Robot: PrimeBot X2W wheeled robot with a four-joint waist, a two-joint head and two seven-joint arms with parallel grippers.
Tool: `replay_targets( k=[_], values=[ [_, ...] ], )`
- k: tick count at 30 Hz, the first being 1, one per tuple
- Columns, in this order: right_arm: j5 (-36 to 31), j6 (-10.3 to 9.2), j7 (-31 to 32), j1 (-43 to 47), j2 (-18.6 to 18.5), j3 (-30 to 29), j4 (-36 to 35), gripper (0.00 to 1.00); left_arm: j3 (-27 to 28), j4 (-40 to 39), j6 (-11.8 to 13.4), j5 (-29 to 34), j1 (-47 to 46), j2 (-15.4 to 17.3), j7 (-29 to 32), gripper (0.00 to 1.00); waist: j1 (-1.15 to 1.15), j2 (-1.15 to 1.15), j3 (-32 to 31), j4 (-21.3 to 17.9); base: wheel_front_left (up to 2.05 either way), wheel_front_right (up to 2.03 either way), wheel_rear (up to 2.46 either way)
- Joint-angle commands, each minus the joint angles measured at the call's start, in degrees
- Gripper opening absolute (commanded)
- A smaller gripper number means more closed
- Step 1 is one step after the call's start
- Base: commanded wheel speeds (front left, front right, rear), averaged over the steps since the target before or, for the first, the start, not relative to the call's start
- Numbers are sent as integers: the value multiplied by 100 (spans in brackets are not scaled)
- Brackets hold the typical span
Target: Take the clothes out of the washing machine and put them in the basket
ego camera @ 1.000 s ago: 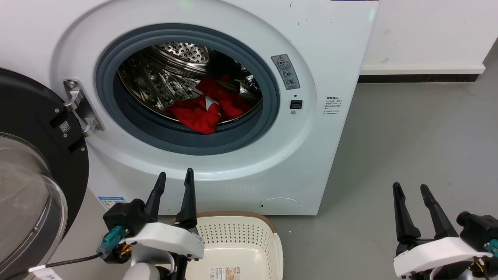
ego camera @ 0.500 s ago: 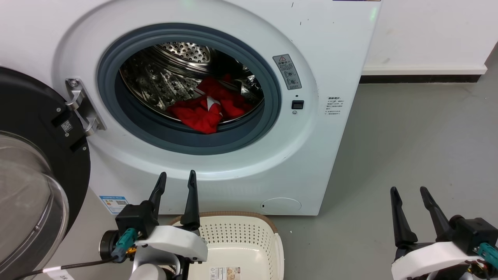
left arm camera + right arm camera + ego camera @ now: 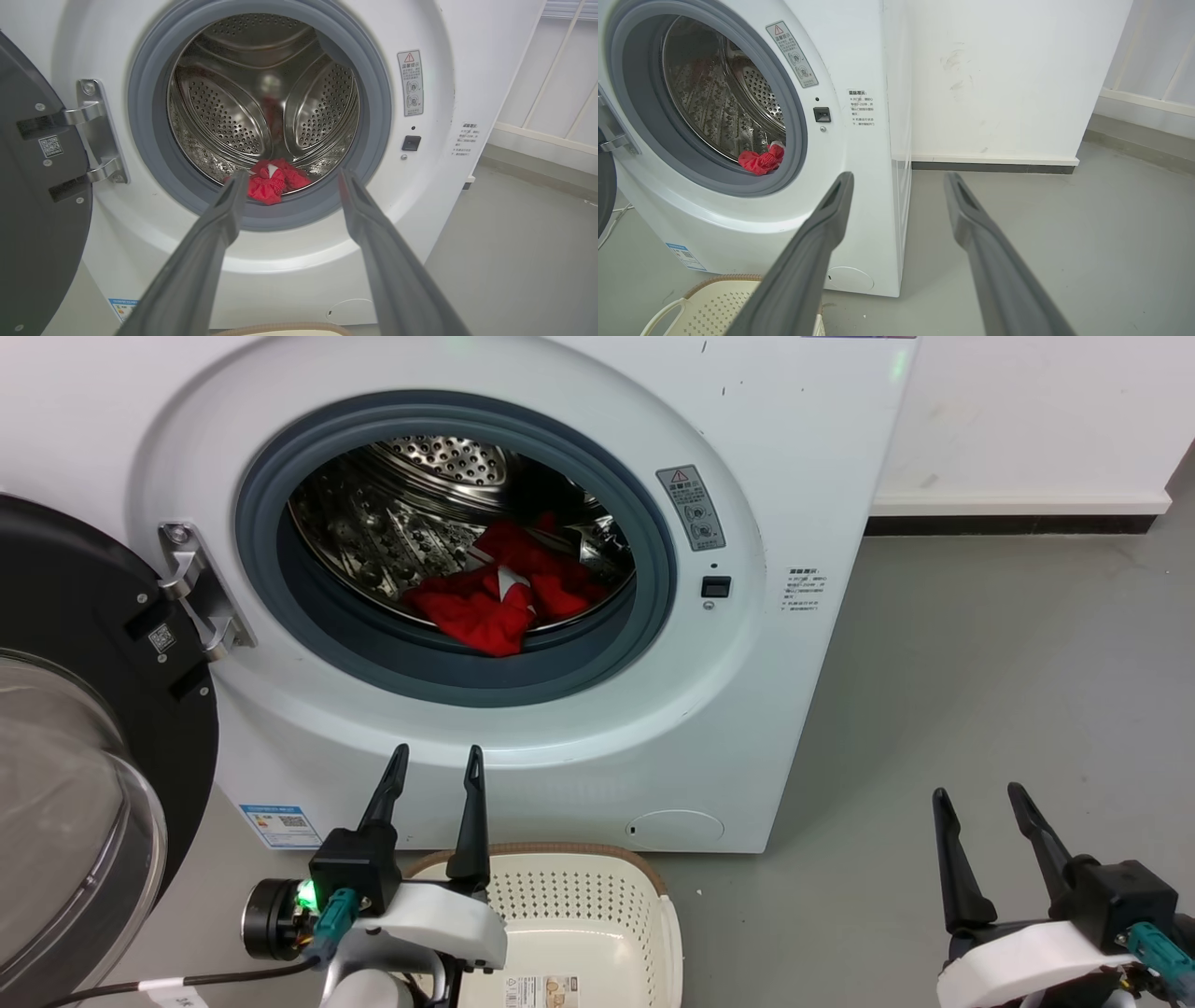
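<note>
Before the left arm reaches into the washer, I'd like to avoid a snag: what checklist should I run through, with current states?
1. Door swung aside: ok.
2. Clothes lying at the front edge of the drum: ok.
3. Left tool open, empty, aimed at the drum: ok.
4. Right tool open, empty, off to the side above the floor: ok.
5. Basket standing below the drum: ok.
6. Number of garments in the heap: cannot tell.
</note>
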Motion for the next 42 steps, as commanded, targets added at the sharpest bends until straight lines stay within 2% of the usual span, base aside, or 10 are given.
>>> replay_targets(
  k=[1, 9, 27, 35, 42],
  values=[
    [-82, -2, -48, 44, 12, 13, -47, 100, -5, 16, 36, 124, -39, 5, -36, 100, 0, 0, -4, 3, 0, 0, 0],
    [-371, -2, -49, 71, 14, 47, -42, 100, -27, 32, 103, 401, 19, 5, -120, 100, 0, 0, -16, 28, 0, 0, 0],
    [-313, -3, -6, -58, 13, 13, -73, 100, 23, 142, 196, 351, -61, 4, -115, 100, 0, 0, 46, 38, 0, 0, 0],
    [-321, -3, 45, -288, 13, 74, -380, 100, 108, 209, 219, 445, -494, 3, -114, 100, 0, 0, 503, -51, 0, 0, 0],
    [-340, -3, 64, -598, 14, 105, -783, 100, 297, 313, 180, 495, -1155, 2, -108, 100, 0, 0, 1242, -184, 0, 0, 0]
  ],
)
